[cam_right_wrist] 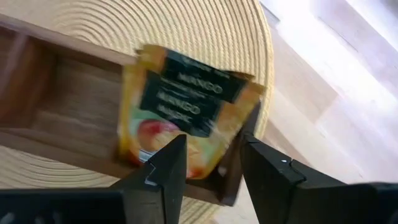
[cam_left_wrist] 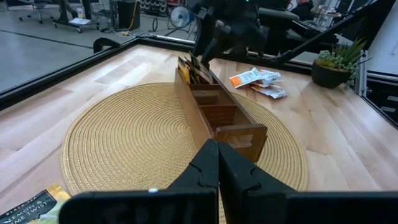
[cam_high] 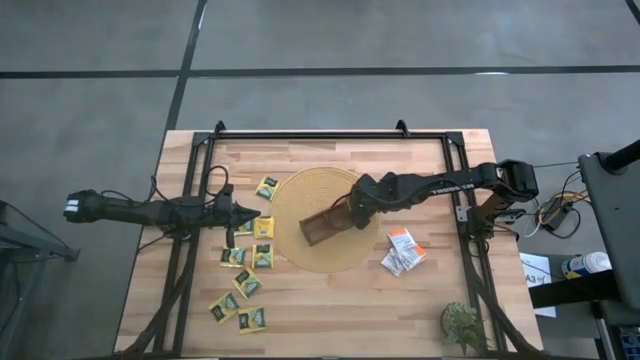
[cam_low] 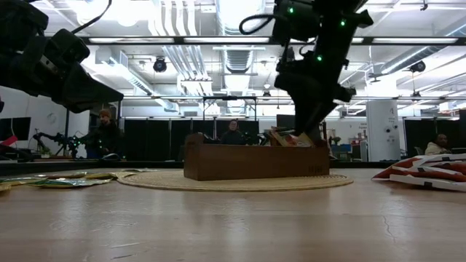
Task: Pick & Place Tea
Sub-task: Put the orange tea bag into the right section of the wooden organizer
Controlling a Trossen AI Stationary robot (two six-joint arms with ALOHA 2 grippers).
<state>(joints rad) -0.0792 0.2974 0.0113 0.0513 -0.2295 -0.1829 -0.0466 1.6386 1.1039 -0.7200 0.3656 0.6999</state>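
Note:
A brown wooden tray [cam_high: 322, 228] lies on a round woven mat [cam_high: 300, 255] at mid-table. My right gripper [cam_right_wrist: 214, 146] points down over the tray's end compartment, open. A yellow-orange mango tea packet [cam_right_wrist: 186, 112] stands in that compartment just beyond the fingers, wider than the gap between them. In the low view, packets [cam_low: 280, 137] stick up from that end beside the gripper [cam_low: 309, 129]. Several yellow-green tea packets [cam_high: 246, 283] lie flat on the table to the mat's left. Orange-and-white packets [cam_high: 403, 250] lie to its right. My left gripper [cam_high: 255, 215] waits shut at the mat's left edge.
A small potted plant [cam_high: 462, 325] stands near the table's front right corner. A black frame rail [cam_high: 330, 133] runs along the far edge. The tray's other two compartments [cam_left_wrist: 217, 112] show nothing inside. People sit in the room beyond the table.

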